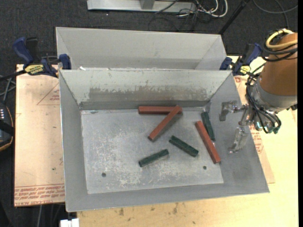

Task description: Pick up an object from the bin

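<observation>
Bin (pixel 71 141) of grey metal takes up most of the view, and the arm (pixel 279 79) with its orange cover comes in over its right-hand wall. The pincer (pixel 228 135) hangs above that sloped wall, spread open and holding nothing. Just to its left lies the nearest thing, a long red-brown bar (pixel 207 141), with a dark green bar (pixel 207 124) against its upper end. Farther left two more red-brown bars (pixel 163 119) touch, and two short green bars (pixel 183 145) lie below them.
</observation>
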`<state>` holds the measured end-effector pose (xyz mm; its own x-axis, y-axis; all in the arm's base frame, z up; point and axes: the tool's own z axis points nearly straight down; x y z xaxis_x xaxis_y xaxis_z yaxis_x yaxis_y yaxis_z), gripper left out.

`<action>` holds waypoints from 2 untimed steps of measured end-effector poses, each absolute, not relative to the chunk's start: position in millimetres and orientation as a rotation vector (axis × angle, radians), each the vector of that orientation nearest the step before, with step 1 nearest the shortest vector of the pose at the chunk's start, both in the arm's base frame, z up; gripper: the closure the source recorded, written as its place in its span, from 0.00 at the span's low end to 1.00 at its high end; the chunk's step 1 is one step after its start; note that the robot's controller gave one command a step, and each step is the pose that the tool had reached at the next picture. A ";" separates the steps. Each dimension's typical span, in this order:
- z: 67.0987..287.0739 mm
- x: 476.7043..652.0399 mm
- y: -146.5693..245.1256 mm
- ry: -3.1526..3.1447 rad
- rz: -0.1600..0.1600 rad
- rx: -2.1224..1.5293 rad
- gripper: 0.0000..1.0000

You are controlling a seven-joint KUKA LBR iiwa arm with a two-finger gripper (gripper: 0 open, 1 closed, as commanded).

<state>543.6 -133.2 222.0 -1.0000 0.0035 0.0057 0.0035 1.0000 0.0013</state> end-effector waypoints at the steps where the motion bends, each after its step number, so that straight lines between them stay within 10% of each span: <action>1: 225.9 545.3 -132.6 -3.143 0.000 0.000 0.00; 2: 190.2 557.9 -100.3 -3.147 0.004 0.114 0.00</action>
<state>557.9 -100.3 190.2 -0.9974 -0.0721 -0.0074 -0.0721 0.9974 -0.0027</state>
